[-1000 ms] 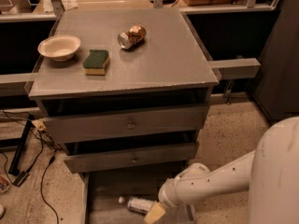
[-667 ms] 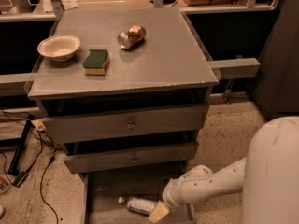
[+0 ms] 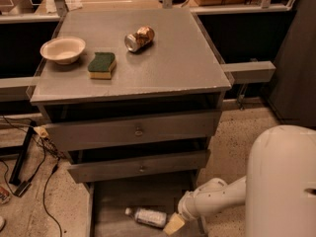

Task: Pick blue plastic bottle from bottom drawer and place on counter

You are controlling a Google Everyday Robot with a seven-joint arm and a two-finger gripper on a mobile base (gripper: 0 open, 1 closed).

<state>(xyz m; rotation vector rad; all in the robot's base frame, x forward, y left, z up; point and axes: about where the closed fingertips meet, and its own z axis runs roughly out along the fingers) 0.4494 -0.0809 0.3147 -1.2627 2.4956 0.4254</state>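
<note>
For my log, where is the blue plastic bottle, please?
The blue plastic bottle lies in the bottom drawer, lower centre of view, with the gripper beside its base.

Matt grey square worktop (image 3: pixel 163 68), smooth. Crushed gold-and-silver metal can (image 3: pixel 139 37): glossy. Green-and-yellow sponge (image 3: pixel 102 64): rough. Pale round bowl (image 3: pixel 62 49): matt. Clear bluish plastic bottle (image 3: pixel 148 217) lies on the matt grey bottom drawer (image 3: pixel 133 194). Smooth white-shelled gripper (image 3: pixel 174 224) sits just right of it.

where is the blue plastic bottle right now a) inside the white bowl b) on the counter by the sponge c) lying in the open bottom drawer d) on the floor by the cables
C: the blue plastic bottle lies on its side on the floor of the bottom drawer, with the gripper low beside its uncapped end.
</note>
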